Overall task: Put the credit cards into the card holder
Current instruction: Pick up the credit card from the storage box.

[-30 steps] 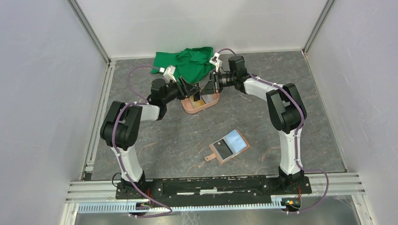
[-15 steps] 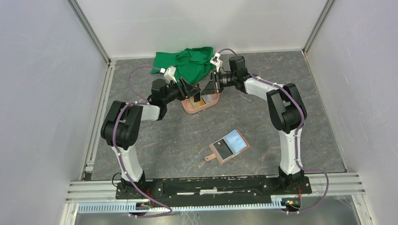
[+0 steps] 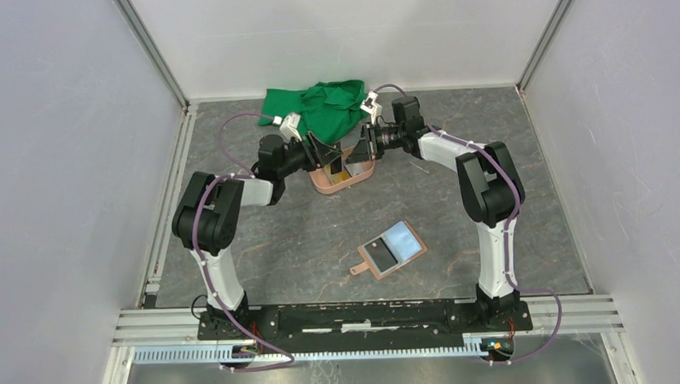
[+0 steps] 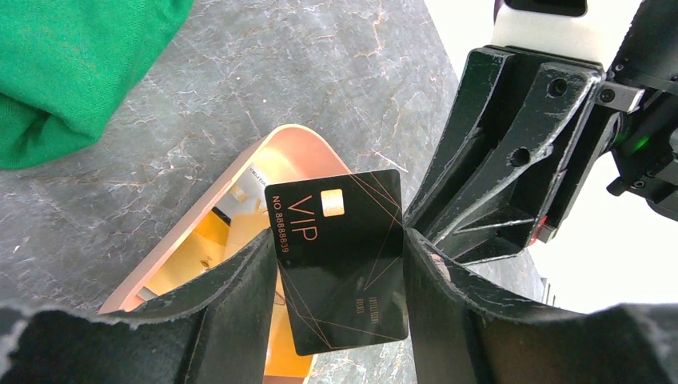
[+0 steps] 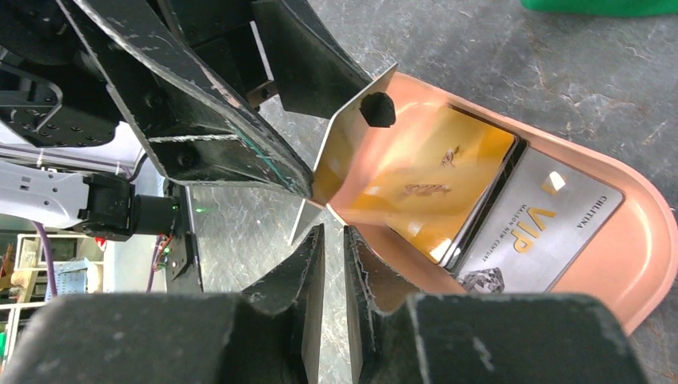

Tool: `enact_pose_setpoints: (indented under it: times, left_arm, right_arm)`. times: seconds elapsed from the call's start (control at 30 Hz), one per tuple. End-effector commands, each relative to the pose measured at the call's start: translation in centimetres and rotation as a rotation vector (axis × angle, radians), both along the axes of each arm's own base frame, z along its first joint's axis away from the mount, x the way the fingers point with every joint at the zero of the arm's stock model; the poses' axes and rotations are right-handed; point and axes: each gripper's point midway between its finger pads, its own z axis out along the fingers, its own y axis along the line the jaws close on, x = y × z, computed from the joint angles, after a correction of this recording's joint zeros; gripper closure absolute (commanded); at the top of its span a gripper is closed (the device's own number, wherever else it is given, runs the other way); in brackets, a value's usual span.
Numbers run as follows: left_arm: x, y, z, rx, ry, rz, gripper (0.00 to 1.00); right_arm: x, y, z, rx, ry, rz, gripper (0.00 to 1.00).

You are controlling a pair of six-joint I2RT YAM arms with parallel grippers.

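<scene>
the left gripper (image 4: 336,240) holds a black card (image 4: 344,280) by two opposite edges, over the pink tray (image 4: 296,140). the right gripper (image 5: 332,236) is narrow, with its tips at the card's lower corner; i cannot tell if it already pinches the card. the risk, i think, is in the handover: if the left lets go before the right has a sure pinch, the smooth card can turn or fall into the tray. the grippers are very near and may knock together. the wallet (image 3: 358,268) lies open, well apart, nearer the bases. the table (image 3: 304,236) is grey, flat and stone-like, so a fallen card would be hard to lift. pale walls stand around it, and a green cloth (image 3: 316,107) lies at the back.
</scene>
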Motion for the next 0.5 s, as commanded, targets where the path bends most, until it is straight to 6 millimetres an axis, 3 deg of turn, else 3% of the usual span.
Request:
enact_pose_setpoints:
  times: [0.0,0.2,0.47]
  left_arm:
    - [0.2,-0.1,1.1,-0.037,-0.028,-0.010,0.74]
    - [0.3,-0.1,0.7,-0.031,-0.013,-0.003,0.74]
    - [0.6,0.4,0.5,-0.047,0.006,0.019,0.76]
  right_arm:
    - [0.9,-0.2,-0.6,-0.027,-0.036,-0.010,0.80]
    - [0.6,0.0,-0.1,-0.007,-0.036,0.010,0.75]
    - [-1.0,0.3,2.2,0.071,-0.128,0.095,0.53]
